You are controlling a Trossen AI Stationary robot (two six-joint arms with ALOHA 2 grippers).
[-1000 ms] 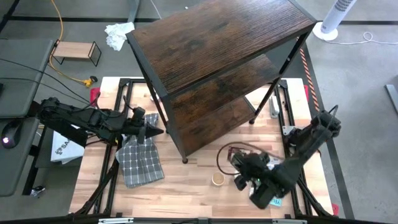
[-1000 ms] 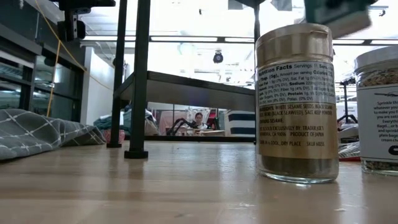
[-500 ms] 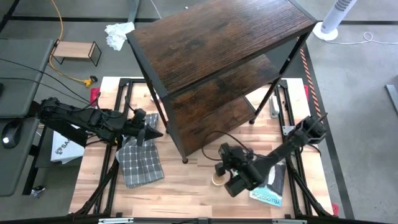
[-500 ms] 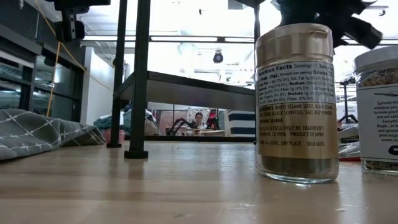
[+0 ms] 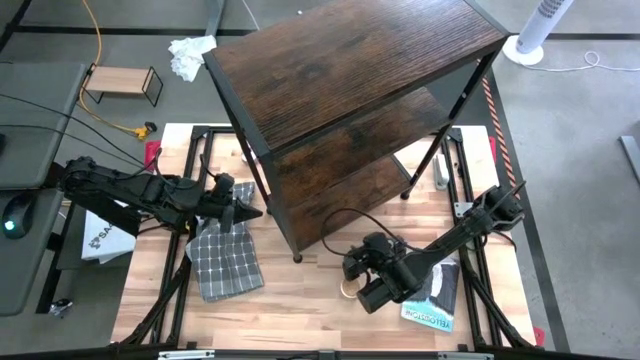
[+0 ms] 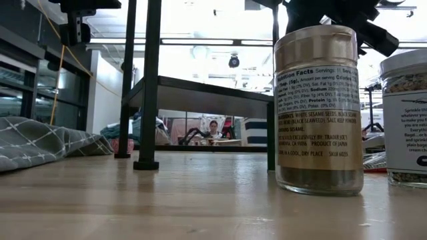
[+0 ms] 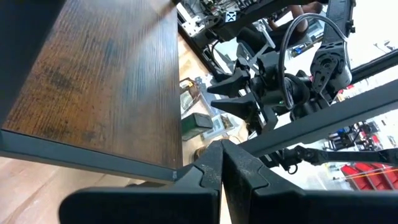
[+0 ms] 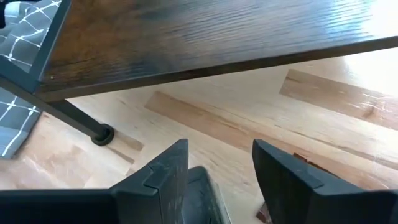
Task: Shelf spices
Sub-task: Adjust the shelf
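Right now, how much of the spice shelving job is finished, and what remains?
Done: nothing that shows; the shelf boards in view carry no spices. In hand: the right gripper, fingers apart and empty, hangs over the gold-lidded spice jar on the table. Left: that jar and the white-labelled jar beside it stand unshelved. The left gripper, shut, waits over the grey cloth.

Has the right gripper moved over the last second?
Yes. In the high view the right gripper has swung left across the table toward the shelf front leg, uncovering the blue-and-white book, and now sits over the tan-lidded spice jar.
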